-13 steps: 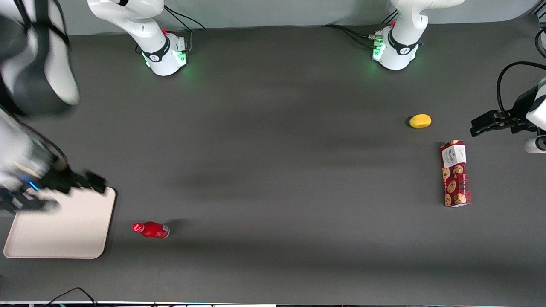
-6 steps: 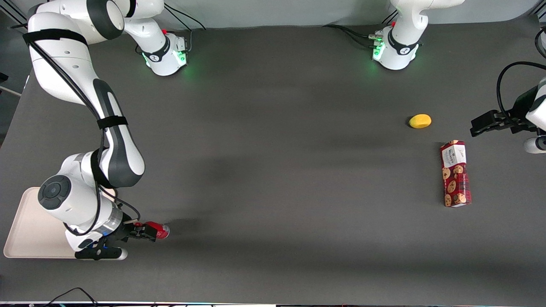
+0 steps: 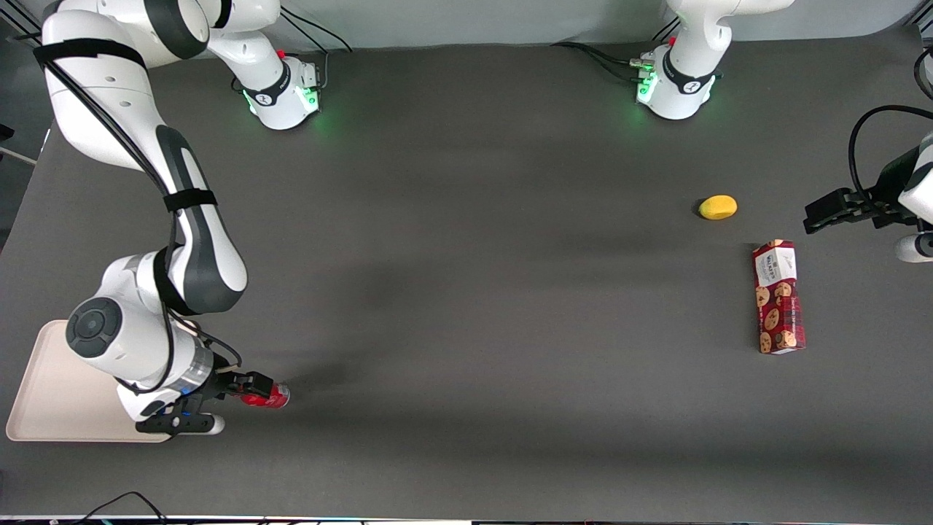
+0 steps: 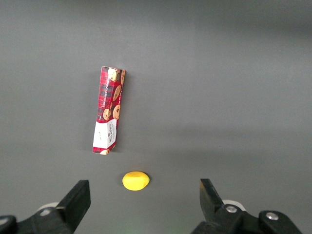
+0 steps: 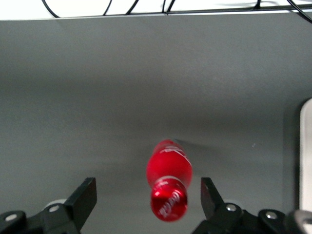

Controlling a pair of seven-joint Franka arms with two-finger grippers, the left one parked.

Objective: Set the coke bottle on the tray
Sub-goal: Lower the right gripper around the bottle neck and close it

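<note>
We see the gripper (image 3: 248,385) low over the table (image 3: 466,306), just beside the tray (image 3: 51,394) and above the coke bottle (image 3: 271,396). The bottle stands on the table, near the tray's edge, at the working arm's end of the table. From the front, its cap end is hidden under the gripper and only its base end shows.

In the wrist view, the gripper (image 5: 146,202) is spread wide, with one finger (image 5: 84,197) on each side of the coke bottle (image 5: 169,171) and clear gaps between them. It holds nothing. The red cap points toward the wrist camera, and the body stretches away from it. A pale strip of the tray (image 5: 306,156) shows at the edge of that view.

Toward the parked arm's end of the table lie a red cookie box (image 3: 778,297) and a small yellow fruit (image 3: 718,207), which is farther from the front camera than the box and near it.
</note>
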